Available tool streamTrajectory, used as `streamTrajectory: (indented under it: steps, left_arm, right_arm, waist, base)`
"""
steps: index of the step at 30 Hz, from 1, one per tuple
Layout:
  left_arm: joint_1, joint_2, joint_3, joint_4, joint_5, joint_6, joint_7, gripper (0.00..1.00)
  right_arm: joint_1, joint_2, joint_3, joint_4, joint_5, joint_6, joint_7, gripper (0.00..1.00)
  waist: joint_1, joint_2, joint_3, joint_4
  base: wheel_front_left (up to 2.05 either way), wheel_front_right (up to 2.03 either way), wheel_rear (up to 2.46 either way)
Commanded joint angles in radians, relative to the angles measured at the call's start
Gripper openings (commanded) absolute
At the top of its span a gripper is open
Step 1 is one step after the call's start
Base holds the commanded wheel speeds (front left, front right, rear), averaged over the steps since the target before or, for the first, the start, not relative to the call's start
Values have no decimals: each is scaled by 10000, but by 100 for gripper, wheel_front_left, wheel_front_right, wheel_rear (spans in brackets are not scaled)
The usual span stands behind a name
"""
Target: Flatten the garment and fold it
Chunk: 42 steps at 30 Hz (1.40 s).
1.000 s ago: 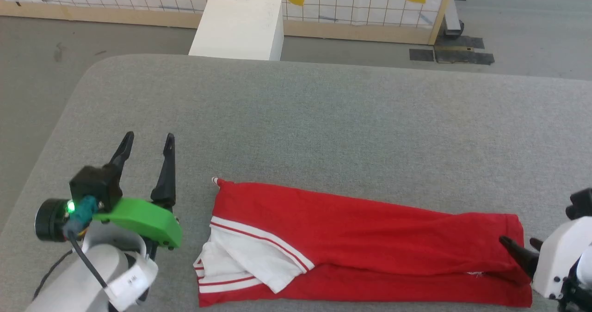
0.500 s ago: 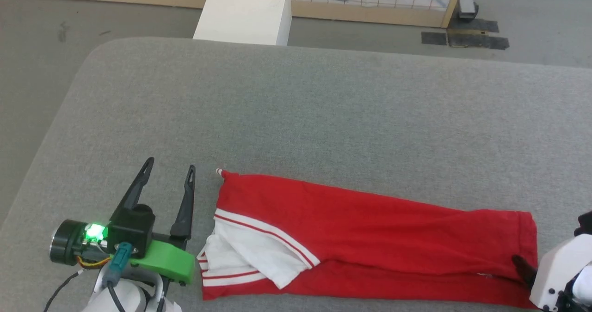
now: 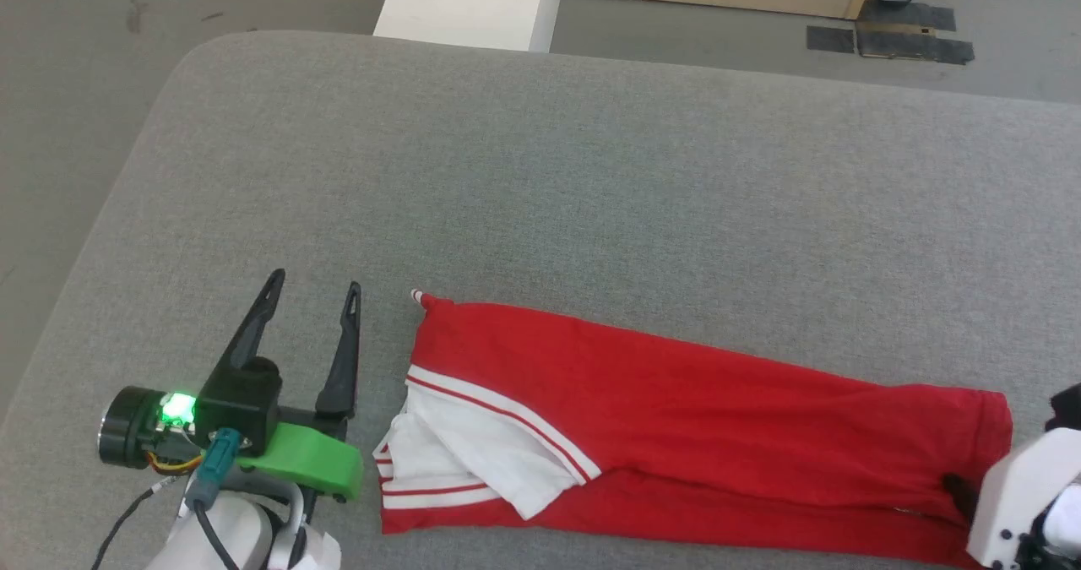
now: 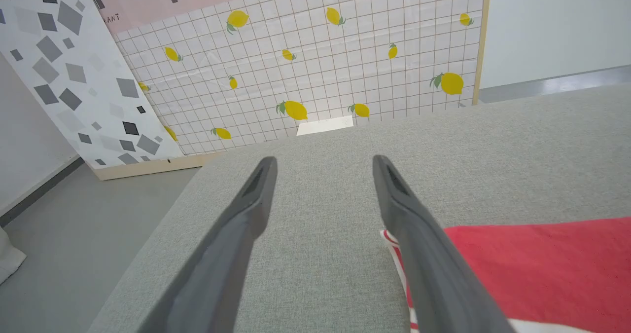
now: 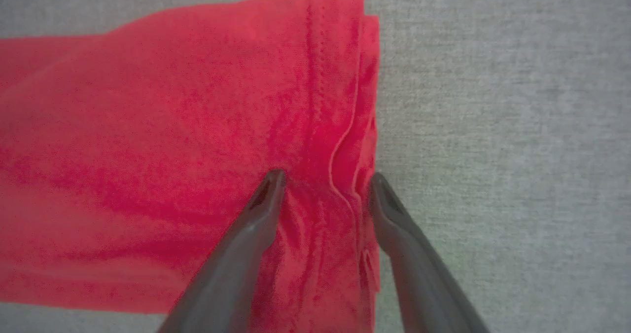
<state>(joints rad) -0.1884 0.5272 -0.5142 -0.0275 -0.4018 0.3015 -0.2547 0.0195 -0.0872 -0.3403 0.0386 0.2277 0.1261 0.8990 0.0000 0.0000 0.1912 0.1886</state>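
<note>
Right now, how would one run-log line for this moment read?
garment: long folded strip on table | left gripper: open, beside striped end, apart | right gripper: closing, astride hemmed end, cloth bunched between

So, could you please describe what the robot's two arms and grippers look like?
The left gripper has two long, dark, tapering fingers on a black block, with a bright green plastic bracket, a glowing green light and a black cable on a teal plug. The right gripper has the same dark grey fingers, and a white shell covers its wrist.
</note>
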Motion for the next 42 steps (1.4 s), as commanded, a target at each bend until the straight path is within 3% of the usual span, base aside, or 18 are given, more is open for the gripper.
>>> streamTrajectory:
  steps: [1, 7, 13, 18, 22, 27, 33, 34, 42]
  left_arm:
    - [89, -91, 119, 71, 112, -70, -70, 100]
    - [316, -226, 454, 298, 197, -340, -70, 100]
    - [406, -359, 653, 426, 240, -590, -70, 100]
    - [382, -460, 716, 537, 300, -746, -70, 100]
    - [395, -516, 771, 640, 320, -846, -70, 100]
    - [483, -594, 852, 814, 282, -916, -70, 100]
    - [674, -681, 857, 962, 230, -1000, -70, 100]
    - [715, -746, 790, 1036, 221, -1060, -70, 100]
    - [660, -818, 653, 1098, 263, -1157, -70, 100]
  right_arm:
    - [388, 363, 400, 374, 172, 46, 182, 0]
    - [388, 204, 420, -126, 82, 46, -99, 0]
    - [238, -860, -239, -243, 150, 46, -251, 0]
    - [109, -1987, -977, 344, 37, 46, -549, 0]
    - [18, -2439, -1181, 895, 68, 46, -902, 0]
    - [30, -2373, -710, 903, 663, 46, -834, 0]
    - [490, -2141, 383, -391, 1673, 46, -43, 0]
    - [777, -1902, 980, -1444, 2251, 46, 674, 0]
    - [791, -651, 1668, -2930, 3040, 46, 2082, 0]
  waist:
    - [0, 0, -5, 9]
    - [0, 0, -287, -136]
    - [0, 0, -454, -240]
    - [0, 0, -493, -269]
    - [0, 0, -547, -272]
    - [0, 0, -797, -311]
    - [0, 0, -1241, -349]
    - [0, 0, -1458, -271]
    - [0, 0, -1553, 181]
  base:
    - [0, 0, 0]
    - [0, 0, 0]
    - [0, 0, 0]
    - [0, 0, 0]
    - [0, 0, 0]
    - [0, 0, 0]
    - [0, 0, 0]
    - [0, 0, 0]
    - [0, 0, 0]
